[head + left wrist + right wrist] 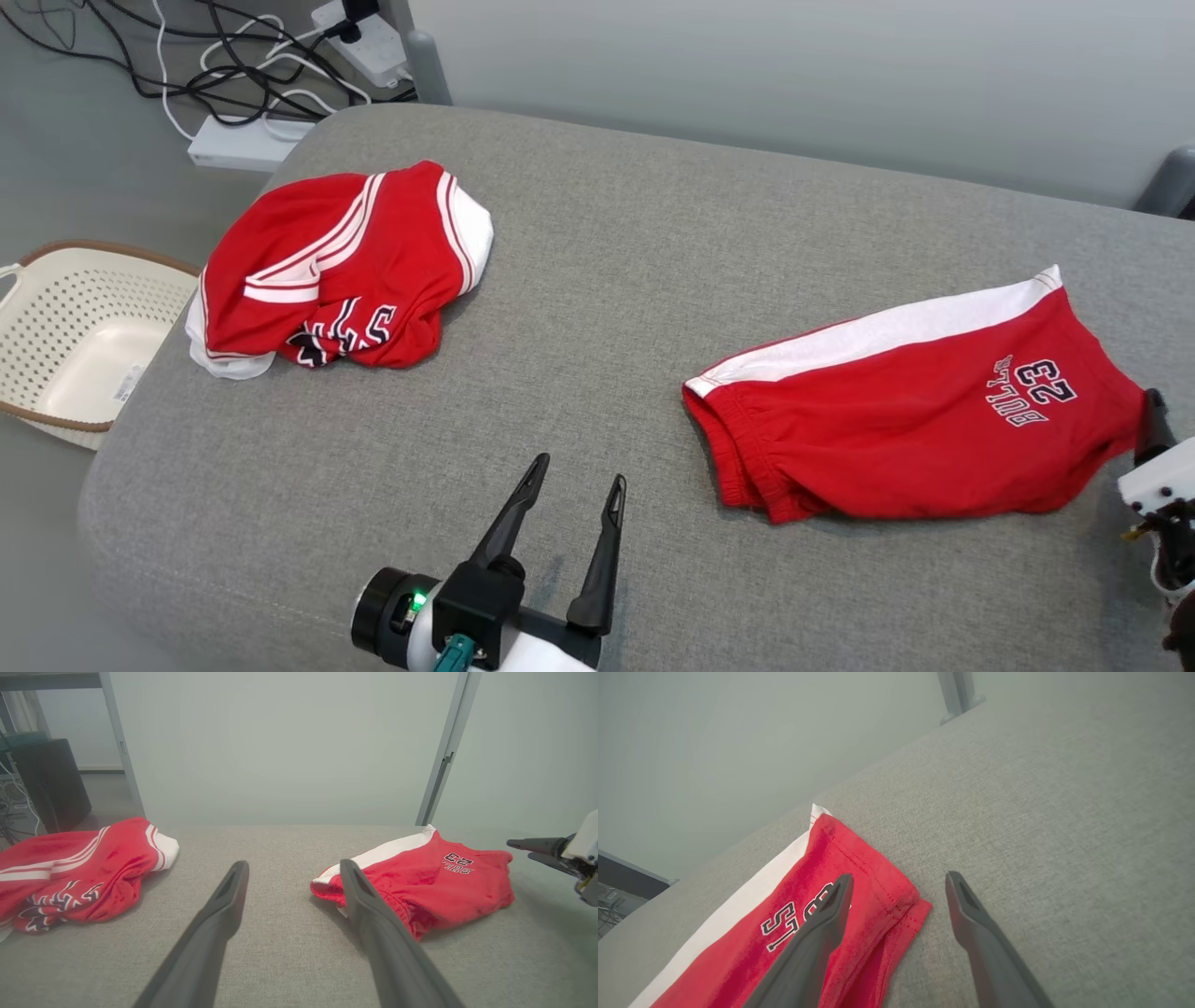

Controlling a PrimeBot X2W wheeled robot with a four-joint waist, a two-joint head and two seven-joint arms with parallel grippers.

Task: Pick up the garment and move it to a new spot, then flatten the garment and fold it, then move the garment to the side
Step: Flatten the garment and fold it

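Observation:
A crumpled red jersey (pixel 341 271) (pixel 70 872) with white stripes lies at the far left of the grey padded surface (pixel 597 261). Red shorts (pixel 920 425) (pixel 420 882) (pixel 803 933) with a white side band and the number 23 lie folded flat at the right. My left gripper (pixel 579 471) (pixel 294 863) hovers open near the front edge, between the two garments, touching neither. At the right edge my right gripper (pixel 1156 411) (pixel 900 876) (pixel 521 848) is open beside the shorts' leg hem; one finger hangs over the hem and nothing is held.
A white perforated basket (pixel 56 308) with a brown rim stands on the floor to the left. Power strips and tangled cables (pixel 261 84) lie on the floor beyond the far left corner. A pale wall runs behind the surface.

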